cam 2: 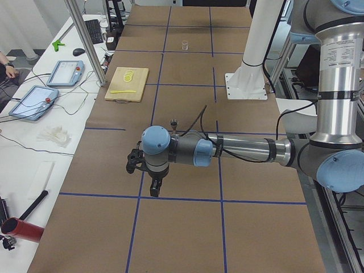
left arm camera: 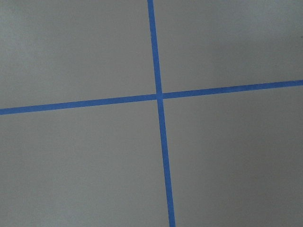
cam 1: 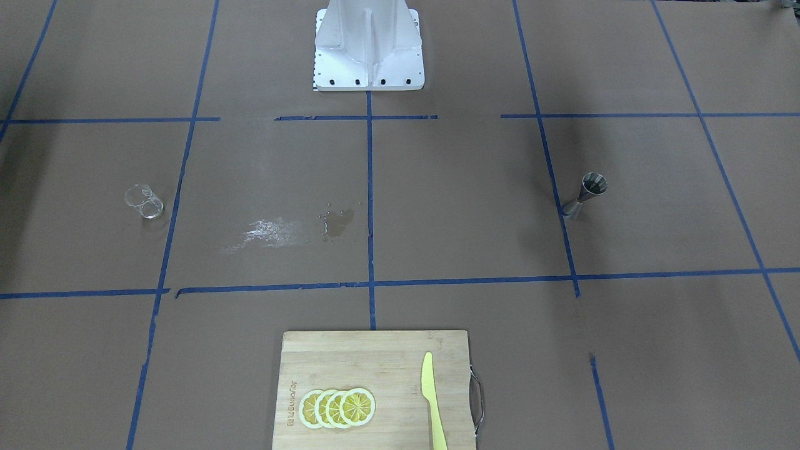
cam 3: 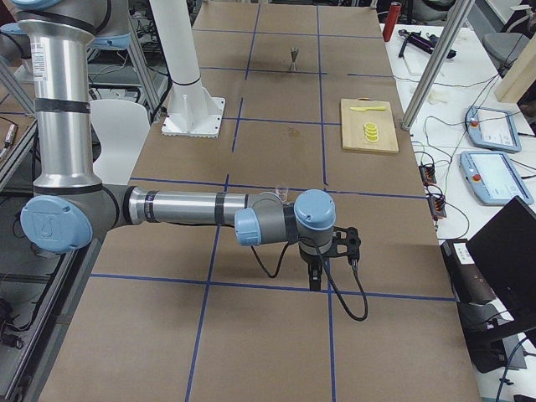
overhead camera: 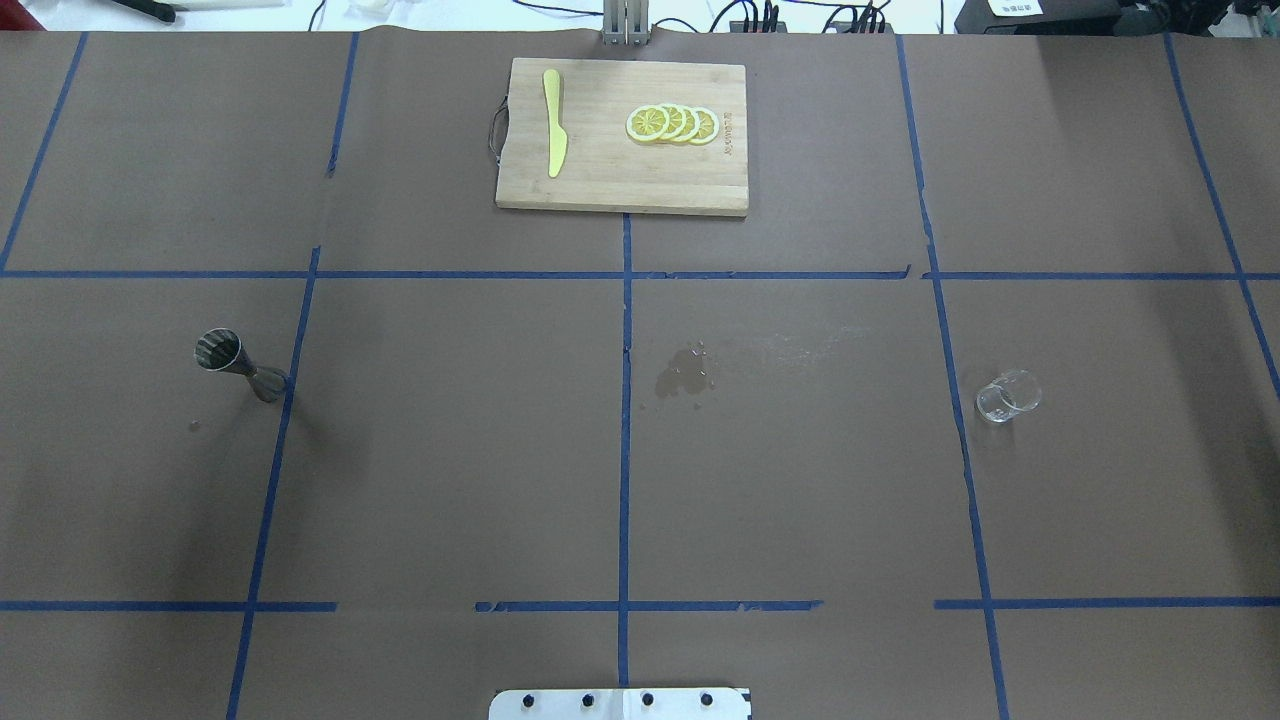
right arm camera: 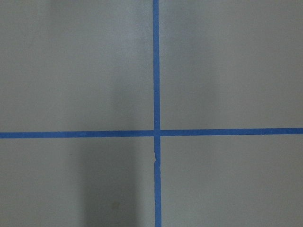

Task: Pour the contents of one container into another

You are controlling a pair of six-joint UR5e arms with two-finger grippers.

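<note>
1. Far left, past the overhead view's edge: the left gripper [cam 2: 154, 187] hangs fingers-down above a crossing of blue tape lines near the table's left end. It shows only in a side view, so I cannot tell whether its jaws are open or closed.
2. Left half of the brown table [overhead camera: 450, 480]: the steel jigger [overhead camera: 240, 362] stands upright, mouth up and long axis vertical, just beside a tape line. It lies inward from the left gripper, toward the table's middle.
3. Centre: a wet patch [overhead camera: 685, 375] darkens the paper. Beyond it, at the far edge, a wooden cutting board [overhead camera: 620, 180] carries a yellow knife [overhead camera: 554, 135] and lemon slices [overhead camera: 672, 123].
4. Right half: the glass measuring cup [overhead camera: 1008, 396] stands upright, mouth up. It is well apart from the jigger, with the wet patch between them. Its contents and handle direction are too faint to make out.
5. Far right: the right gripper [cam 3: 314, 276] hangs fingers-down over another tape crossing, again seen only from the side, so its jaw state cannot be told. The cup lies inward from it, so the right arm looks nearer for the cup and the left arm for the jigger. Each would likely reach along the table toward the middle.
</note>
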